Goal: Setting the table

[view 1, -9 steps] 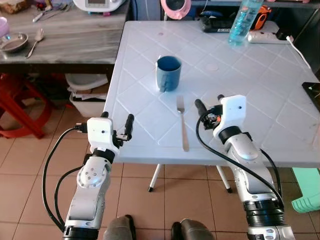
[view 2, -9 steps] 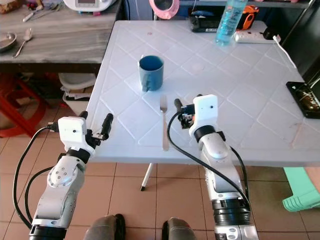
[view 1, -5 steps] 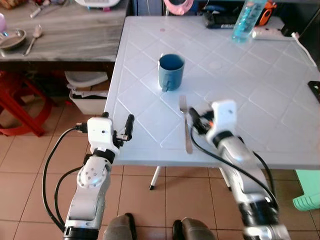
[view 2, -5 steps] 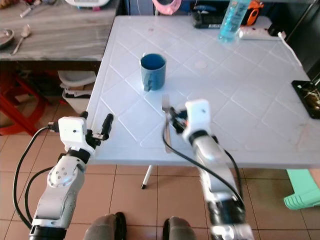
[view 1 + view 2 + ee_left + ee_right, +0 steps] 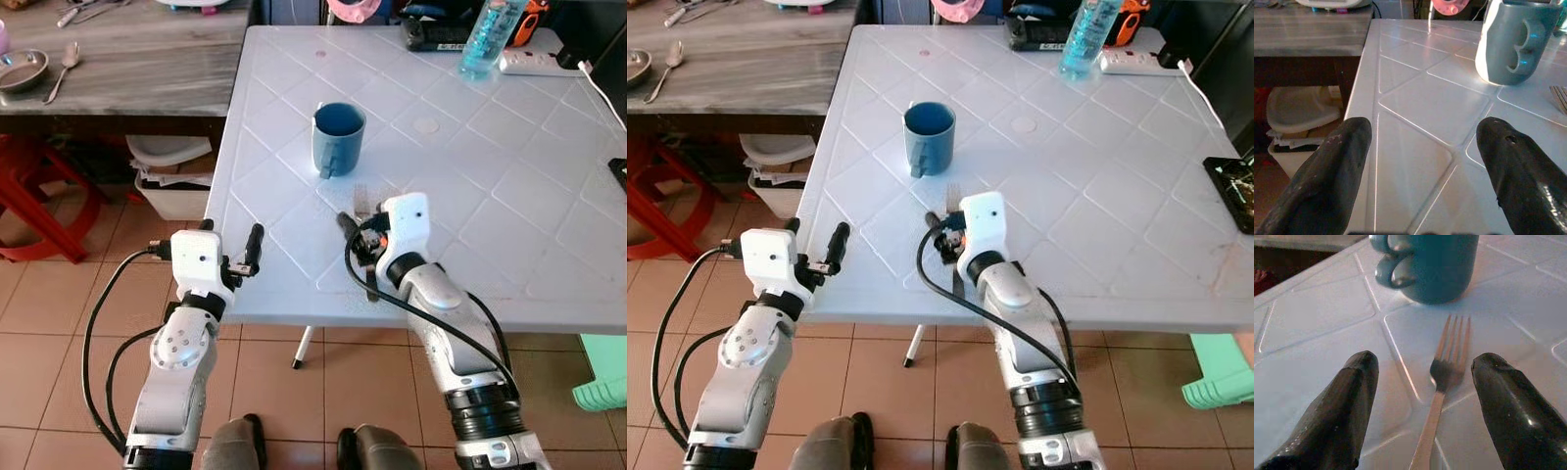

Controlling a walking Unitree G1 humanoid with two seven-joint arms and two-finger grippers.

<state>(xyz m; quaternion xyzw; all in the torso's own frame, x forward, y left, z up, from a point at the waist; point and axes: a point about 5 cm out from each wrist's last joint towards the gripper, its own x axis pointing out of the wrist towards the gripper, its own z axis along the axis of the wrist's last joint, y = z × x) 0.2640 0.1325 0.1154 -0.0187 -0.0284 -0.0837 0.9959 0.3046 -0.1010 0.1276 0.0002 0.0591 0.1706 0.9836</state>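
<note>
The right gripper (image 5: 1422, 406), fingers spread, is hovering over the fork (image 5: 1442, 382) near the table (image 5: 549, 235)'s front edge; next, descending and pinching its handle

A fork (image 5: 1442, 399) lies tines-up on the white table (image 5: 1317, 318) between the right gripper (image 5: 1422, 404)'s parted black fingers (image 5: 1332, 421), a blue mug (image 5: 1430, 262) just beyond.

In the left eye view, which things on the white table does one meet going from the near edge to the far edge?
Right claw over the fork → mug → bottle.
</note>
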